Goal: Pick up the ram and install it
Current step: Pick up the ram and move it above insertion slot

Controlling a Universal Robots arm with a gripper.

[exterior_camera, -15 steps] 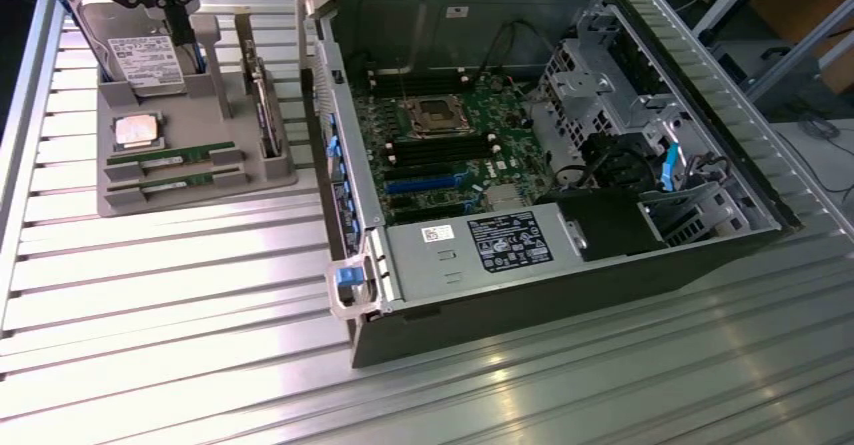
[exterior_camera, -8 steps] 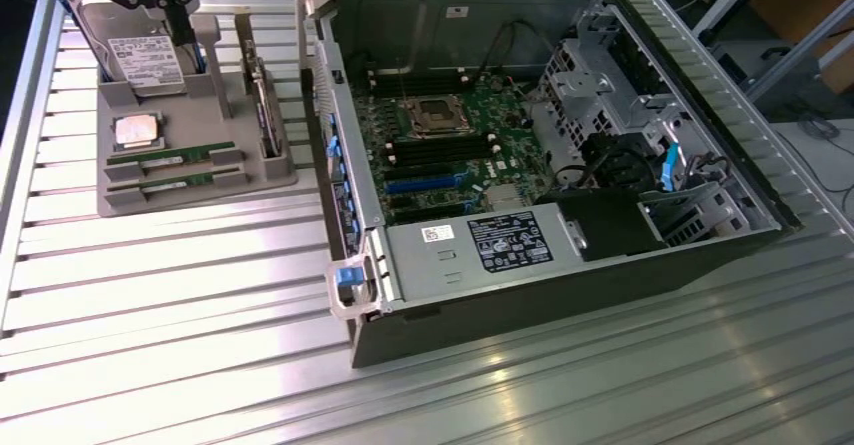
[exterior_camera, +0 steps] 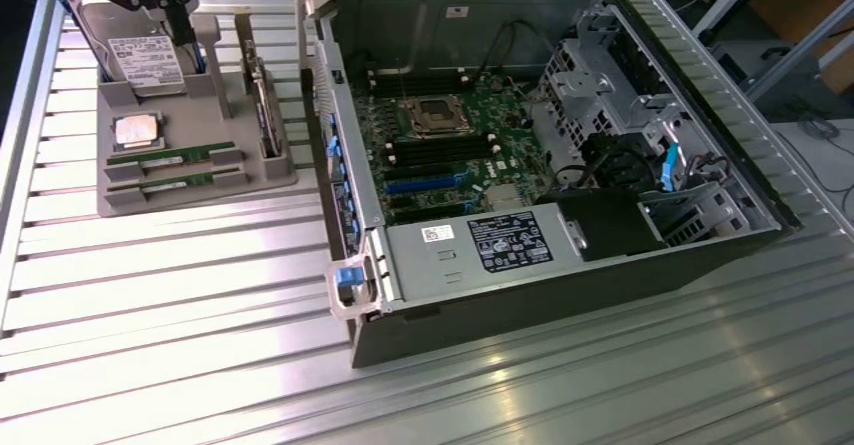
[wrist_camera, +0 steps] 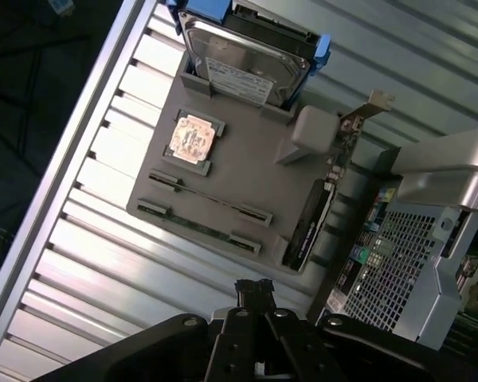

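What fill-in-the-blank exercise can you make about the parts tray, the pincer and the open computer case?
1. The grey tray holds ___ ram sticks, lying side by side.
2. The pincer is ___, with nothing between its tips.
3. The square processor chip lies between the ram sticks and the ___.
4. The open computer case sits on the exterior view's ___ of the tray.

Missing words: two; shut; hard drive; right.

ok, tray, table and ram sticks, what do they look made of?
Tray: likely plastic, possibly printed; uniform matte grey, no glare.
Table: aluminium-looking ribbed slats, brushed, with bright reflections.
Ram sticks: green circuit board, dull finish.
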